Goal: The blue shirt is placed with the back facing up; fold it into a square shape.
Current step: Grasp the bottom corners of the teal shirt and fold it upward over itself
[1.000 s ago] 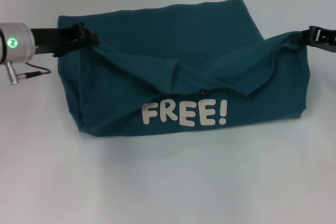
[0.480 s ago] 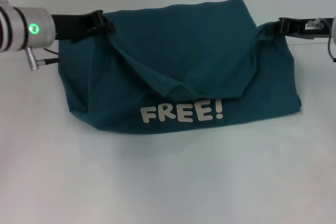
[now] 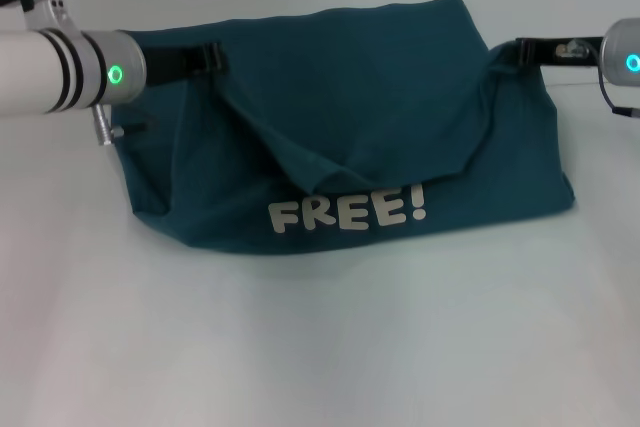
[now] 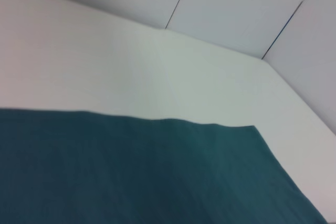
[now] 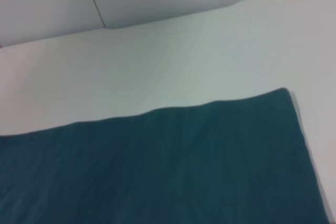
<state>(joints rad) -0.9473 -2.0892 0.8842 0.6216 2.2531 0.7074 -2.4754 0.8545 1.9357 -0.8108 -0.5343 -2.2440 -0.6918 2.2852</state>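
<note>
Across the middle of the white surface [image 3: 320,347], the blue shirt [image 3: 360,107] hangs folded between two tools.
Left tool [image 3: 208,57] and right tool [image 3: 522,50] each stay clenched on an upper corner of the cloth, apparently carrying the near flap back over the rest so the fold lands evenly. Dark teal fabric sags in a loose drape at its centre, with white "FREE!" lettering [image 3: 348,212] showing along the front edge.
</note>
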